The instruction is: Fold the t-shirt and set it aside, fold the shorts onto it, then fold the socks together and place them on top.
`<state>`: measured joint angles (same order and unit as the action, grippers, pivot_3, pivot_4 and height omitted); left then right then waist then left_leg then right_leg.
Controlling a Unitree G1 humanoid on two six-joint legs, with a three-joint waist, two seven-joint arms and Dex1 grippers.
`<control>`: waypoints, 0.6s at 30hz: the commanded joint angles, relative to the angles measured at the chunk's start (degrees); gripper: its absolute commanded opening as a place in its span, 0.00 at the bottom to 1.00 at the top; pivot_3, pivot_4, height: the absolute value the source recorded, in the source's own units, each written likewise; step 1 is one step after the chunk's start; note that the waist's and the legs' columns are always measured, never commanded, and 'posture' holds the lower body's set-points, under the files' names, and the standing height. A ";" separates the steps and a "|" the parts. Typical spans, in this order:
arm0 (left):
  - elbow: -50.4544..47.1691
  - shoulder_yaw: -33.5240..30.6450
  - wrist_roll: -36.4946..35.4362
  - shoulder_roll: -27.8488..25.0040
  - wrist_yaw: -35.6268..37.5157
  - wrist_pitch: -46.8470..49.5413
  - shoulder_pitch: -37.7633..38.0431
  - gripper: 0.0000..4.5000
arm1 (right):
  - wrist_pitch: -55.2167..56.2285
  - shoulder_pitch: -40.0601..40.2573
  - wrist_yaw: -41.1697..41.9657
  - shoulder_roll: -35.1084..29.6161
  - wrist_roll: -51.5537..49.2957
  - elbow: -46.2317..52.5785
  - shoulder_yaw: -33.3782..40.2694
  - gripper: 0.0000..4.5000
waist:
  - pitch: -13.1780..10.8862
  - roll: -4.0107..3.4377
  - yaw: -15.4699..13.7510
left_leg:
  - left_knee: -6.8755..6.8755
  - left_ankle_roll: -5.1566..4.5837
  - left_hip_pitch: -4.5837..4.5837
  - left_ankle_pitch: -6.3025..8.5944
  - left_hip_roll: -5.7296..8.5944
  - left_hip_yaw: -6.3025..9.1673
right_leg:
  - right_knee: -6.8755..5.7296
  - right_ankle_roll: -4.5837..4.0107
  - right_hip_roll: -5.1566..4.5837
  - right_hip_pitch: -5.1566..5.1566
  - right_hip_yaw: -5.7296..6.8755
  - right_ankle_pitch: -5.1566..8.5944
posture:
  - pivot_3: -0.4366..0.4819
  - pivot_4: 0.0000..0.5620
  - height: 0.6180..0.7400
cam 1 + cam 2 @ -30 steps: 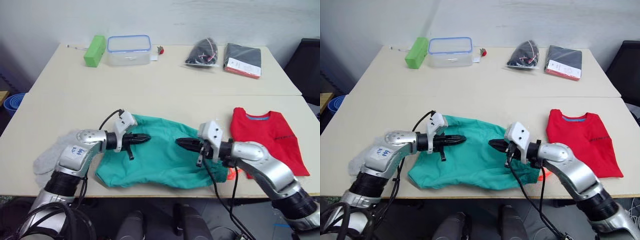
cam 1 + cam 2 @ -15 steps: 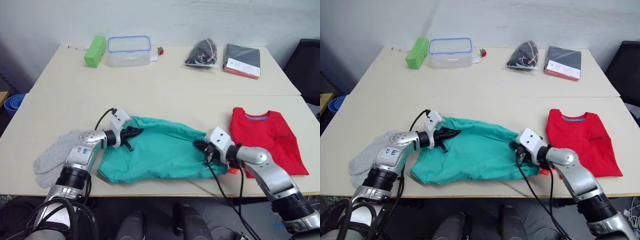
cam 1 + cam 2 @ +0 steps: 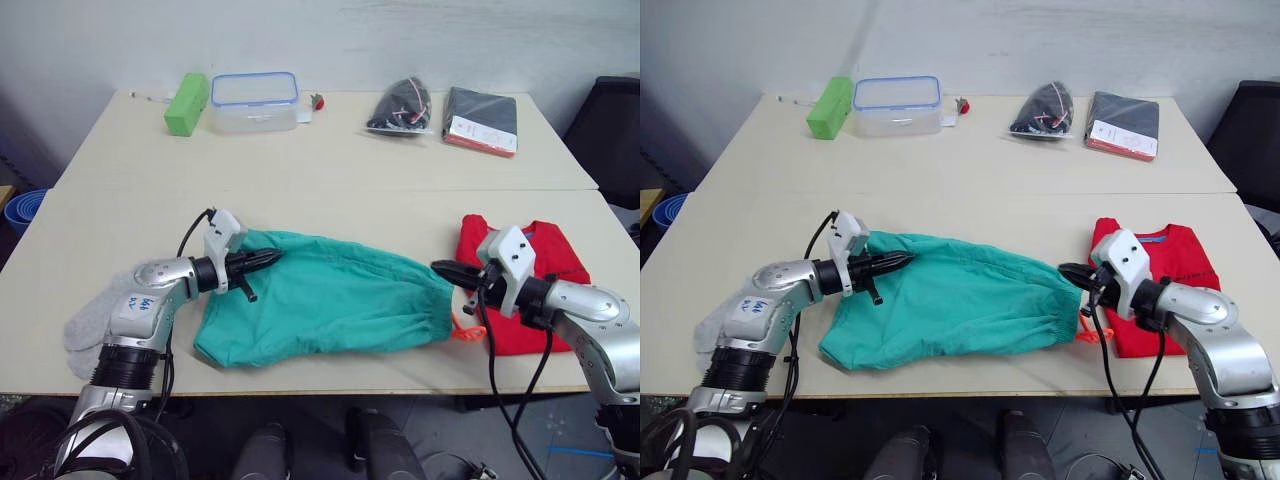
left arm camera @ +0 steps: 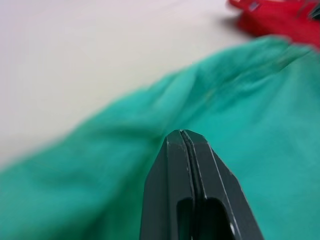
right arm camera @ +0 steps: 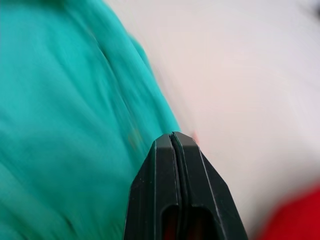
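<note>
The pale table (image 3: 330, 170) carries the shorts (image 3: 330, 300) spread flat at its near edge, t-shirt (image 3: 1175, 290) folded to their right, socks (image 3: 95, 320) to their left. My left gripper (image 3: 268, 258) and right gripper (image 3: 443, 268), both pressed together on nothing, sit at the shorts' 2 far ends, apparently having smoothed them for folding.

The teal shorts (image 3: 325, 305) are lying spread across the near part of the table (image 3: 330, 160), the gathered waistband facing the robot's right with an orange drawstring (image 3: 463, 331) poking out beside it. The left gripper (image 3: 268, 258) is resting over the shorts' far left corner, its fingers pressed together. The right gripper (image 3: 443, 268) is hanging just beside the waistband, fingers together too. The red t-shirt (image 3: 525, 290) is lying to the right, partly behind the right arm. The grey socks (image 3: 95, 325) are sitting at the left edge.
</note>
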<state>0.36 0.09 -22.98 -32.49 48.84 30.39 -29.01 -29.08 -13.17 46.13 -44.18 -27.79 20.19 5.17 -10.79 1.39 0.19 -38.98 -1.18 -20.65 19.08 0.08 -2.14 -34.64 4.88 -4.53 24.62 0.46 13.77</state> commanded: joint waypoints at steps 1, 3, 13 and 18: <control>1.40 2.83 4.38 -0.72 -1.51 -0.05 -4.08 0.00 | -1.32 -1.56 0.42 1.85 1.49 5.05 -7.27 0.01 | 0.00 0.00 -0.11 | 0.00 0.00 0.02 0.00 0.00 0.02 | 0.02 -0.01 0.00 -0.04 0.03 0.01 | 0.48 0.27 1.00; 8.65 5.20 9.24 -0.44 -3.70 -1.86 -6.85 0.00 | 0.01 -2.28 -0.31 2.46 6.58 3.54 -12.37 0.01 | 0.00 0.00 -0.32 | -0.01 -0.02 0.03 -0.01 0.06 0.06 | 0.06 -0.03 -0.01 -0.10 0.10 0.02 | 0.48 0.27 1.00; 36.03 5.63 16.95 3.45 -7.26 -15.49 -15.41 0.00 | 7.96 8.12 -1.35 -1.64 18.70 2.40 -14.87 0.01 | 0.02 0.01 -1.09 | -0.12 -0.16 -0.69 -0.02 0.23 -0.06 | -0.02 0.15 -0.02 0.50 0.58 -0.09 | 0.48 0.27 1.00; 40.46 3.31 16.79 3.78 -8.46 -19.65 -16.74 0.00 | 9.94 17.42 -0.59 -3.45 15.79 6.33 -5.84 0.01 | 0.02 0.02 -1.39 | -0.12 -0.20 -0.35 -0.01 0.17 -0.03 | 0.24 0.21 -0.02 0.10 0.61 -0.12 | 0.48 0.27 1.00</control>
<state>39.37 4.72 -7.05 -28.03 41.15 11.98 -45.14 -19.84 2.39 44.96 -46.82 -10.43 24.36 -4.96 -10.78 1.40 -1.21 -39.10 -1.37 -20.92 19.06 0.23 -2.16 -34.40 5.10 -4.55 24.65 1.06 13.64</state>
